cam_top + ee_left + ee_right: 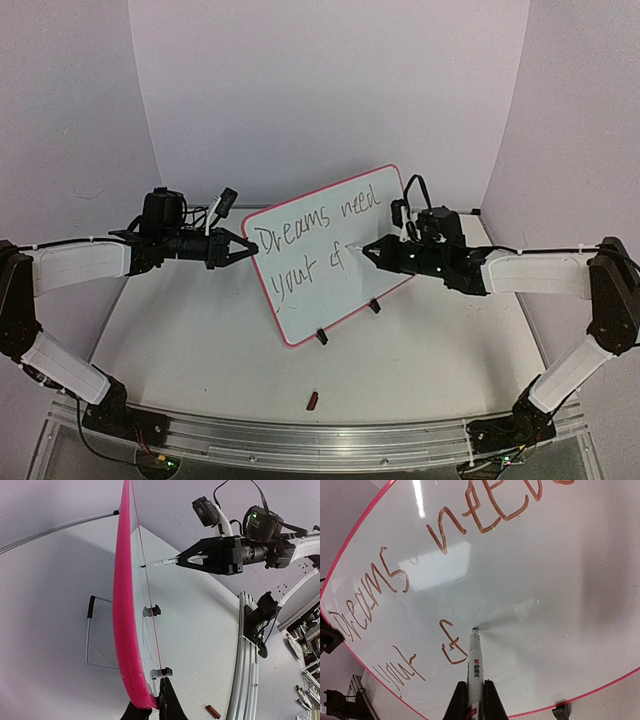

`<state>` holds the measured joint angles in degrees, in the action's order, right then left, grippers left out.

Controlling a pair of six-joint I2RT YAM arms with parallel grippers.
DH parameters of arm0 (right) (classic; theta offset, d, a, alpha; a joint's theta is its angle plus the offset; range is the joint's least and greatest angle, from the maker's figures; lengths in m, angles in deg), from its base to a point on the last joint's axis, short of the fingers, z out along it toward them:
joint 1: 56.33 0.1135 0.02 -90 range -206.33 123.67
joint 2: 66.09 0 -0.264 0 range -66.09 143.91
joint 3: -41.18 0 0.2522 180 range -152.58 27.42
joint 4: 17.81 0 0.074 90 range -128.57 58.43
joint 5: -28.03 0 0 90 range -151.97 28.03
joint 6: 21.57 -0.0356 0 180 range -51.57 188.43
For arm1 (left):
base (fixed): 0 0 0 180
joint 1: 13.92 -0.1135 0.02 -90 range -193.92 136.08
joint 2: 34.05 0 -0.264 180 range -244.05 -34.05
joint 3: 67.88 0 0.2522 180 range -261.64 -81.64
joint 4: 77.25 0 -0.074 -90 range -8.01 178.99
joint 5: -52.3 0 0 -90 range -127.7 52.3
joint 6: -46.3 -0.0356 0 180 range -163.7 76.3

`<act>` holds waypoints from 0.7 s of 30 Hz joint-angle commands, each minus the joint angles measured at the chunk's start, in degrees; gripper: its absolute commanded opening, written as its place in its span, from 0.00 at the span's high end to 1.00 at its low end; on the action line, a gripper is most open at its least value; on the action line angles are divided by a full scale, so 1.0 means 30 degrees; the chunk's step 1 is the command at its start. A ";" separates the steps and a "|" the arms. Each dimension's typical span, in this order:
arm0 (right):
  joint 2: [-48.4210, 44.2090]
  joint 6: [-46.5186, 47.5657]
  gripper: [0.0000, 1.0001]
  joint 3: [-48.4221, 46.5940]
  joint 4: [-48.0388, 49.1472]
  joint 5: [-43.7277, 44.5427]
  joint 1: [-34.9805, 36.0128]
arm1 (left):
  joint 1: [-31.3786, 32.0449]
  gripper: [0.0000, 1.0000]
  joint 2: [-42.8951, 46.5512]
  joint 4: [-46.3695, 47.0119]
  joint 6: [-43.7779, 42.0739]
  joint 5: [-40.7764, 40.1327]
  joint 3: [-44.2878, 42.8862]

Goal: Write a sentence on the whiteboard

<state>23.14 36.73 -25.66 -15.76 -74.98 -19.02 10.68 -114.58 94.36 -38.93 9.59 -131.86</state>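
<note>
At desk centre: the whiteboard (330,260) stands on its long lower edge on the desk (200,350). It is propped on two black clip feet (321,337) and set at an angle, its right end farther from the arm bases than its left.
Left arm pose: my left arm climbs from its base at the near left and folds at the elbow by the left wall. Its forearm then reaches level toward the right, above the desk.
Left claw: the left claw (243,250) is closed on the whiteboard's left edge. From the left wrist I see the pink frame running down between its dark fingers.
Right arm pose: my right arm mirrors it, elbow high by the right wall and forearm stretched level toward the left, pointing at the board's face.
Right claw: the right claw (365,252) is pinched tight around the barrel of a marker (475,665), which lies along the claw's own axis.
Marker tip: it touches the white surface on the second row, just right of the last stroke.
Writing: I read "Dreams need" on the upper row, and below it "your" and one looped character.
Near edge: a small red piece (313,402) lies on the desk in front of the board, well apart from both arms.
</note>
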 commanded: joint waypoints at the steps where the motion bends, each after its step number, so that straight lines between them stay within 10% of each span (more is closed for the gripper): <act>1: 0.0297 0.0213 1.00 -0.0998 0.0828 -0.0196 -0.0178 | 0.0355 1.00 -0.0271 -0.1408 -0.2298 -0.0728 0.0010; 21: 0.0459 0.0025 1.00 0.0025 0.0823 -0.1322 -0.0197 | 0.0354 1.00 -0.0370 -0.1403 -0.2299 -0.0711 -0.0004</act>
<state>24.35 36.92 -27.11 -14.77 -78.25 -19.55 10.65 -114.58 93.99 -38.88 9.48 -131.88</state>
